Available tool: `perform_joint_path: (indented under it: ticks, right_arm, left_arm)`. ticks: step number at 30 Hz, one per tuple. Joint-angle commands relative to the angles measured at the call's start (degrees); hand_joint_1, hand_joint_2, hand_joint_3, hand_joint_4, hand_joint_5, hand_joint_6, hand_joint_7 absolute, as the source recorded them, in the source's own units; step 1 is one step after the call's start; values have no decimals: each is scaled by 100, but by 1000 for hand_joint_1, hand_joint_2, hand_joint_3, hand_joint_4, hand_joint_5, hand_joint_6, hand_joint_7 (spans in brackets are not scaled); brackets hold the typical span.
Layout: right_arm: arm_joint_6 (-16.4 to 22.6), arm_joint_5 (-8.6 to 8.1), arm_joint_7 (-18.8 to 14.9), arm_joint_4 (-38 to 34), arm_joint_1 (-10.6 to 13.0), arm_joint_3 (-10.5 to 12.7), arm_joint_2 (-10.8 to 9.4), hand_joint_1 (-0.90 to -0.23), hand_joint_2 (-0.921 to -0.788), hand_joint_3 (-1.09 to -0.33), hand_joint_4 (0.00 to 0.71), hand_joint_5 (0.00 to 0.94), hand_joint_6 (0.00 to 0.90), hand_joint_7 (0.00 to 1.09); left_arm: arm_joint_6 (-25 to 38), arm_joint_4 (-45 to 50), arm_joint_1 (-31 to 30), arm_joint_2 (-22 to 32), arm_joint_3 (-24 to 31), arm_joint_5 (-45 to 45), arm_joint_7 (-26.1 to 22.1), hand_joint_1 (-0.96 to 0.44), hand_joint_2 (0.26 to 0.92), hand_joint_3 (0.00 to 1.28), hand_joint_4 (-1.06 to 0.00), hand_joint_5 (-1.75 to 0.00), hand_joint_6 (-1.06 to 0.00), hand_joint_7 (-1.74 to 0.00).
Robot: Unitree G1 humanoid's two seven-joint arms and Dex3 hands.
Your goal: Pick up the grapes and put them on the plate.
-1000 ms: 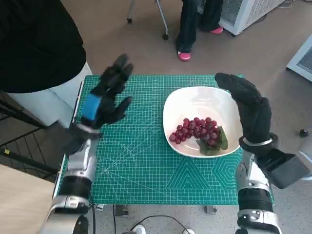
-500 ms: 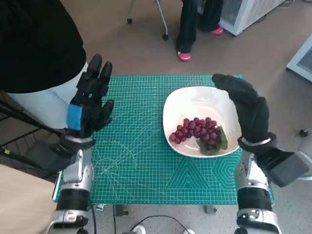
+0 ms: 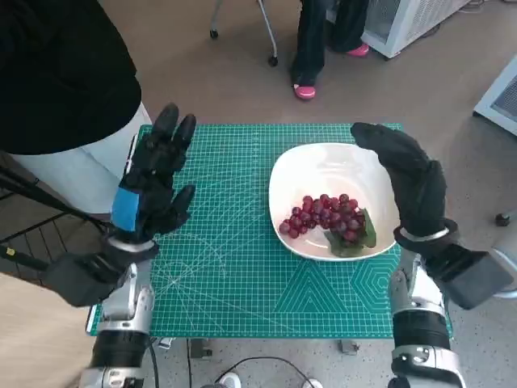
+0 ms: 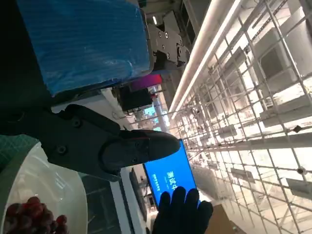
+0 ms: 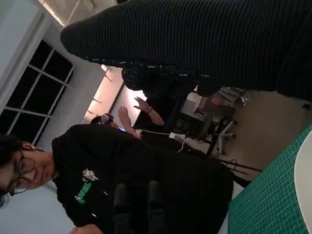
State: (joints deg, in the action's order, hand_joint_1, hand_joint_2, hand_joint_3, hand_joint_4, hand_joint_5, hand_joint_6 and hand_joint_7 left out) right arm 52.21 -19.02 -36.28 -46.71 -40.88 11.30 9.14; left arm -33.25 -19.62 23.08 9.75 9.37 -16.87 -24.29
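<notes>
Grapes (image 3: 325, 215) lie with a green leaf (image 3: 355, 234) in the white plate (image 3: 323, 168), just beside your right hand (image 3: 408, 182). That gloved hand hangs over the plate's far right rim, fingers loosely extended, holding nothing. Your left hand (image 3: 153, 182) is raised well apart from the plate, over the left side of the green mat (image 3: 234, 267) on the bench, fingers spread and empty. A person in black (image 5: 136, 180) shows beyond that left hand.
</notes>
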Motion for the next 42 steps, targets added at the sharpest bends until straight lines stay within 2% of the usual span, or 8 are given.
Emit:
perform_joint_path:
  ticks: [1,15,30,42]
  right_arm:
    - [-38,1,-59,-113,-3,20,59,-489,-921,-512,352,0,339,5]
    - [62,91,-2,-163,-36,4,111,-497,-921,-511,352,0,338,4]
    - [33,72,-12,-168,-54,-10,116,-499,-921,-515,351,0,337,3]
    - [27,75,-17,-162,-60,-16,120,-501,-921,-516,351,0,337,2]
  left_arm:
    - [106,188,-113,46,4,-12,-1,-534,921,464,-200,-5,-257,-36]
    - [102,234,-229,-41,41,-96,24,-501,921,458,-207,-6,-259,-40]
    - [-160,200,-317,-115,50,247,377,-185,921,382,-272,-27,-265,-46]
    - [-166,276,-370,-88,8,456,565,-127,921,372,-297,-28,-266,-47]
